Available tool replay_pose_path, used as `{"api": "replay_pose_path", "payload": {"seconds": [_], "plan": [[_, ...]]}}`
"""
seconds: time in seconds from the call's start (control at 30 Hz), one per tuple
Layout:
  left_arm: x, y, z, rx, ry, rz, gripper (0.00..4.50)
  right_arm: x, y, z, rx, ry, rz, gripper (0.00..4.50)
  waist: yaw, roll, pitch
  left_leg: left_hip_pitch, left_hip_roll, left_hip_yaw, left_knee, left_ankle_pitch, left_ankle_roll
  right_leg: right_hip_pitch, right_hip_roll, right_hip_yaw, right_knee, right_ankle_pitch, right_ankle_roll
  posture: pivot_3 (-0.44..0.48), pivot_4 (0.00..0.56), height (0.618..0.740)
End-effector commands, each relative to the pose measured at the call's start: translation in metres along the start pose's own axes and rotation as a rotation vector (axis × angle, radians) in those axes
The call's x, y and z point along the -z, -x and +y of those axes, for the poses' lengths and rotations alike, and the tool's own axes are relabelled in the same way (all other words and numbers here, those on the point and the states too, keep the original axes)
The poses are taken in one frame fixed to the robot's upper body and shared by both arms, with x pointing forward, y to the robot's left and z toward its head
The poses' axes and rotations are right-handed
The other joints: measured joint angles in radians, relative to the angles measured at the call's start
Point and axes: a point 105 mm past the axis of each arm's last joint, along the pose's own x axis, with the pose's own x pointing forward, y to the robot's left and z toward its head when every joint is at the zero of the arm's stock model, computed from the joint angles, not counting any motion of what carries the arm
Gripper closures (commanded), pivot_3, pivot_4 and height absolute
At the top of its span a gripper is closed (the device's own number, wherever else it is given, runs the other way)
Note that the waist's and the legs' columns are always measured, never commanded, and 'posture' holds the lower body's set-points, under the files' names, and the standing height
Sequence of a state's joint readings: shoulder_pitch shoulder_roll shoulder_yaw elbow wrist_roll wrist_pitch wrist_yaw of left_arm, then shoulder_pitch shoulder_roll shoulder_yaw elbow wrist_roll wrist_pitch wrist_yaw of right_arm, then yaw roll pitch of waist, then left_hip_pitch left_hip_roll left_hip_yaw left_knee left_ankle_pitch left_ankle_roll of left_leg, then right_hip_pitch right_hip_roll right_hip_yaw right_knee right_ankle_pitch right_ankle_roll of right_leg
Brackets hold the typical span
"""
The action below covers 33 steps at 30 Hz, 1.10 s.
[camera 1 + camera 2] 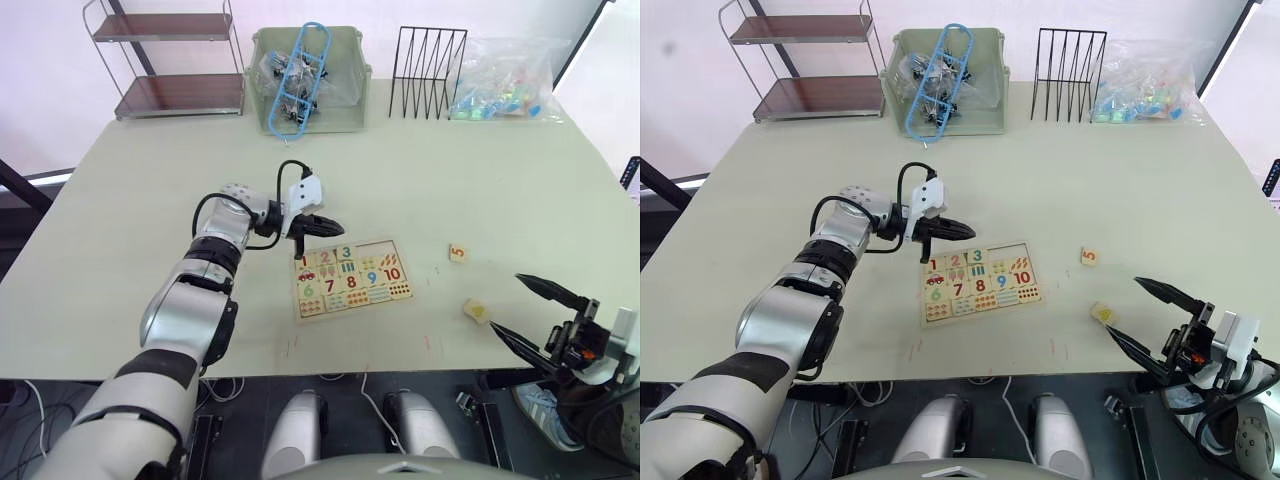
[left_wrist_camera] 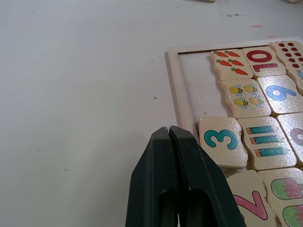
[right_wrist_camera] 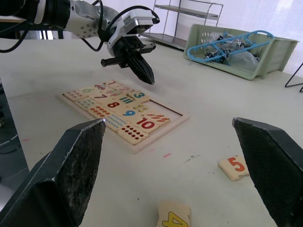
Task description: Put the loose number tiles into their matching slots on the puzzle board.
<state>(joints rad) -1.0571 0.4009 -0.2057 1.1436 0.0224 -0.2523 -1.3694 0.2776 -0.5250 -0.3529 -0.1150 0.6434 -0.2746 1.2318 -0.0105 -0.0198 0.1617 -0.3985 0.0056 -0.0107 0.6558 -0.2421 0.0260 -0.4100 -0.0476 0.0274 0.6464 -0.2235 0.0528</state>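
On the puzzle board, near the table's middle, printed digits 1, 2, 3 and 6 to 10 are read; two top-row slots are seen bare. A tile marked 5 and a tile marked 4 are found loose to its right. The left gripper is held closed and empty above the board's upper left corner. The right gripper is spread wide, empty, near the 4. A green basket and a wire rack are placed at the far edge.

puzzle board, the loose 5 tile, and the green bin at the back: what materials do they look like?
Puzzle board: looks like light wood, matte, pale raised rim, printed coloured digits.
5 tile: apparently the same pale wood, rounded edges, red printed digit.
Green bin: likely moulded plastic, smooth uniform pale green walls; can't confirm.
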Motion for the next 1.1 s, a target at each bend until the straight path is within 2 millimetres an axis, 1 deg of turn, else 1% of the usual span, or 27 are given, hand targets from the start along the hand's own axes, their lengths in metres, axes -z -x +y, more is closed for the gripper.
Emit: {"api": "replay_pose_path", "payload": {"seconds": [0.03,0.47,0.83,1.1], "plan": [[-0.0102,0.0027,0.0039,-0.001,-0.048,-0.016,4.44,-0.0058,0.0025,-0.0021,0.014,0.037,-0.018,0.00,0.000,0.000,0.000,0.000,0.000,0.000,0.000,0.000,0.000,0.000,0.000,0.000,0.000,0.000,0.000,0.000,0.150,0.740],[-0.0045,-0.0014,0.0002,0.026,-0.077,0.032,4.44,-0.0041,0.0030,-0.0017,0.018,0.041,-0.023,0.00,0.000,0.000,0.000,0.000,0.000,0.000,0.000,0.000,0.000,0.000,0.000,0.000,0.000,0.000,0.000,0.000,0.150,0.740],[-0.0033,-0.0029,0.0011,0.026,-0.101,0.061,4.44,-0.0071,0.0017,-0.0024,0.016,0.045,-0.021,0.00,0.000,0.000,0.000,0.000,0.000,0.000,0.000,0.000,0.000,0.000,0.000,0.000,0.000,0.000,0.000,0.000,0.150,0.740],[-0.0040,-0.0043,0.0011,0.029,-0.108,0.063,4.44,-0.0069,0.0044,-0.0038,0.015,0.047,-0.015,0.00,0.000,0.000,0.000,0.000,0.000,0.000,0.000,0.000,0.000,0.000,0.000,0.000,0.000,0.000,0.000,0.000,0.150,0.740]]}}
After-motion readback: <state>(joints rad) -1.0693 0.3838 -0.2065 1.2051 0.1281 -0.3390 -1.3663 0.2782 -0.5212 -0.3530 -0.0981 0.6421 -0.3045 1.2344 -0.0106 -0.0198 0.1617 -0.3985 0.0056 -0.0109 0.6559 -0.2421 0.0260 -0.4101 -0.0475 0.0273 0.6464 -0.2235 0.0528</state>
